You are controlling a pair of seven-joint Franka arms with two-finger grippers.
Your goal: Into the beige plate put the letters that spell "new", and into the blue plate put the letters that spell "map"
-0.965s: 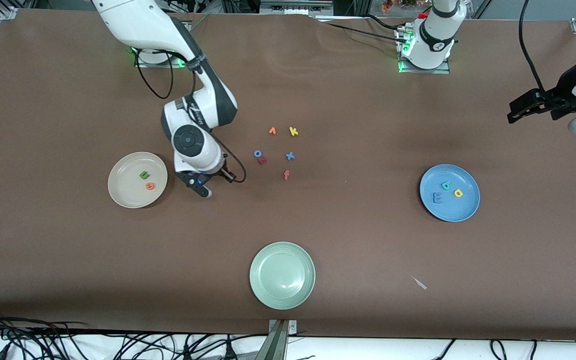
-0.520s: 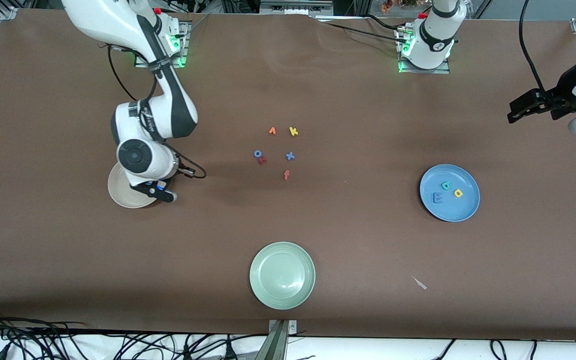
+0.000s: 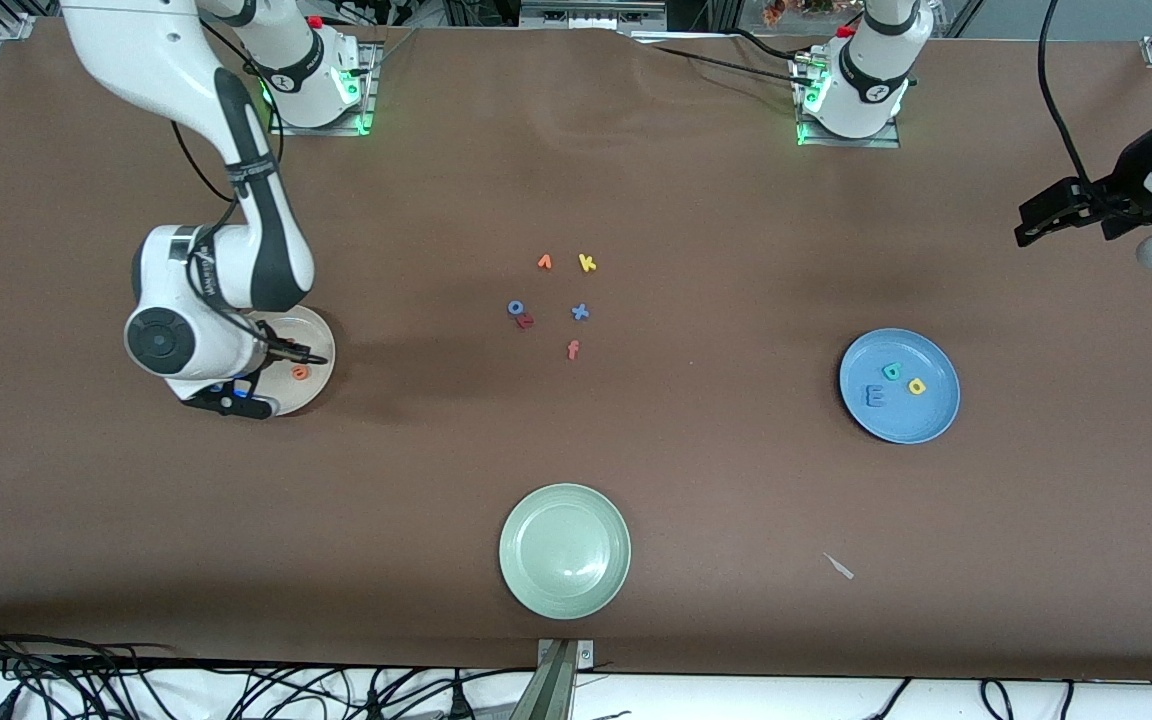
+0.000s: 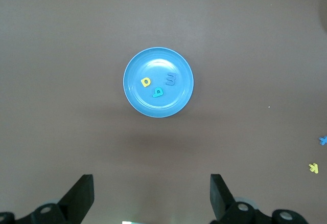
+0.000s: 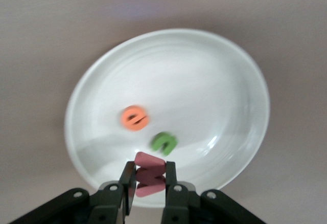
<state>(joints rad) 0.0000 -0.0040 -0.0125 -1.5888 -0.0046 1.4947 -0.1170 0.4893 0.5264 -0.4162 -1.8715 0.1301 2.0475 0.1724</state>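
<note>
The right hand [image 5: 146, 178] hangs over the beige plate [image 5: 230, 81], clamped on the pinkish-red w [image 5: 149, 175]. The orange e [image 5: 134, 117] and green n [image 5: 163, 142] lie in that plate. The left hand [image 4: 152, 198] waits, fingers apart, high over the blue plate [image 4: 158, 82], which holds the blue m [image 4: 171, 79], yellow a [image 4: 146, 82] and teal p [image 4: 158, 92].

A robotics lab is indicated. Arm bases [image 3: 851, 85] are bolted to a brown-covered table [image 3: 696, 480]; loose cables [image 3: 186, 685] are strewn along its edge.
</note>
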